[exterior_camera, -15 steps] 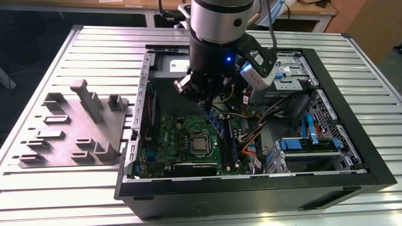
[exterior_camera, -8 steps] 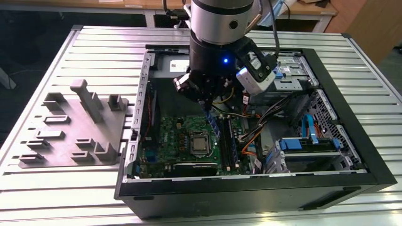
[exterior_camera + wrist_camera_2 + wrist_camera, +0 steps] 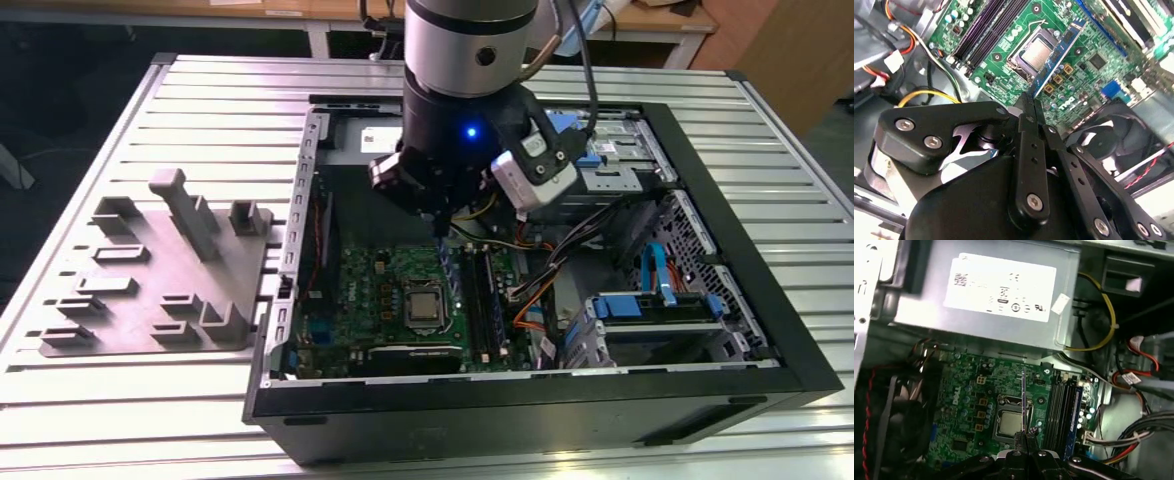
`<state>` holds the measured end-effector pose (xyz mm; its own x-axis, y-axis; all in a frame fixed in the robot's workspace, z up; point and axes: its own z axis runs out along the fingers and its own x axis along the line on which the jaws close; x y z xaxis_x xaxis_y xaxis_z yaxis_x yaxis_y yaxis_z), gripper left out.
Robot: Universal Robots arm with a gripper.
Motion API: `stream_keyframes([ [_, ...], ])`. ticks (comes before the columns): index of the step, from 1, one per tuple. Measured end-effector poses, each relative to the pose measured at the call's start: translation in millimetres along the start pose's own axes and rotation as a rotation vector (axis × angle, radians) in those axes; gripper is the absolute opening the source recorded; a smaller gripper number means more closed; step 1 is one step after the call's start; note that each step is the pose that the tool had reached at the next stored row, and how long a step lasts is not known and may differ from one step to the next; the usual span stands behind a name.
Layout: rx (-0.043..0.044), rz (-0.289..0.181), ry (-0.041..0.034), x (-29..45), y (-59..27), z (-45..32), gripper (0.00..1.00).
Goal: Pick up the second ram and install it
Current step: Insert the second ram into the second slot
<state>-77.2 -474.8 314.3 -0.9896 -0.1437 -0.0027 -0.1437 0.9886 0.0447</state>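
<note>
Grips the second ram [image 3: 1023,399] on edge, claw [image 3: 1024,436] narrowed tight onto the stick. Hangs it above the motherboard [image 3: 966,390], over the processor socket [image 3: 1009,422] at that board's middle. Runs it roughly parallel to the motherboard's long black slots [image 3: 1054,405], probably to line the contacts up. Hovers beside those slots, where another stick [image 3: 1076,407] already sits.

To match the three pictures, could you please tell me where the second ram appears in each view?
Exterior view: the second ram hangs under the hand, above the motherboard.
Second wrist view: it runs out from the hand, alongside the processor socket.
First wrist view: edge-on, in front of the socket's edge nearer the memory slots.
Shared landmark: the processor socket.
</note>
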Motion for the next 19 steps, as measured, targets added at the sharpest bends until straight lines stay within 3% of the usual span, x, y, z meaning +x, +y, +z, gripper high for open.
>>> stream_keyframes([
  [6,0.0,0.107,-0.0049,0.0,-0.1,2.1,0.11],
  [14,-0.0008,0.113,-0.0053,0.0,-0.1,3.0,0.11],
  [17,0.0001,0.113,-0.0147,0.1,-0.2,5.1,0.11],
  [19,0.0013,0.112,-0.0252,0.1,-0.3,6.3,0.11],
])
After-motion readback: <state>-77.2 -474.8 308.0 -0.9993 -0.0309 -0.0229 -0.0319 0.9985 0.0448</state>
